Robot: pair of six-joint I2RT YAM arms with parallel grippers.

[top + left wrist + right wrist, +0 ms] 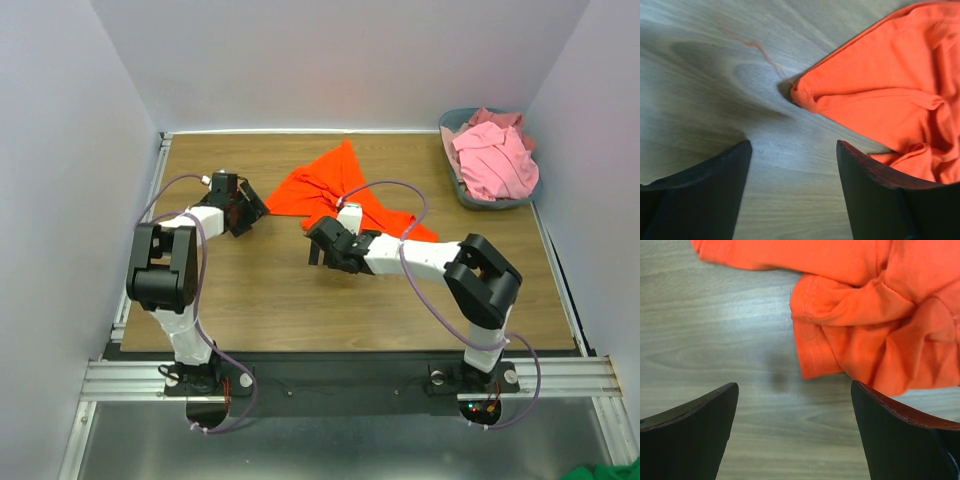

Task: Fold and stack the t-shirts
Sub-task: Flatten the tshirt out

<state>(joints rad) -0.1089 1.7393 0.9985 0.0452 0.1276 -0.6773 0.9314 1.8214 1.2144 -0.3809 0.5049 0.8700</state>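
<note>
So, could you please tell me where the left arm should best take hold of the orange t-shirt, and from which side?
Probably the stitched corner of the orange t-shirt that points toward the left end effector. It juts out alone, clear of the bunched folds, so come in from the bare table side, the open jaws straddling it.

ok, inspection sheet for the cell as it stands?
Surface: wooden table, plain woodgrain.
Job's things: orange-red t-shirt crumpled, unfolded, mid-table; pink t-shirts heaped in basket, far right.
Clutter: thin orange thread by the shirt's corner.
Grippers: left gripper and right gripper open, empty, just short of the shirt.
Cables: purple cables loop off both arms.
Surroundings: white walls on three sides; metal rail at near edge.
</note>
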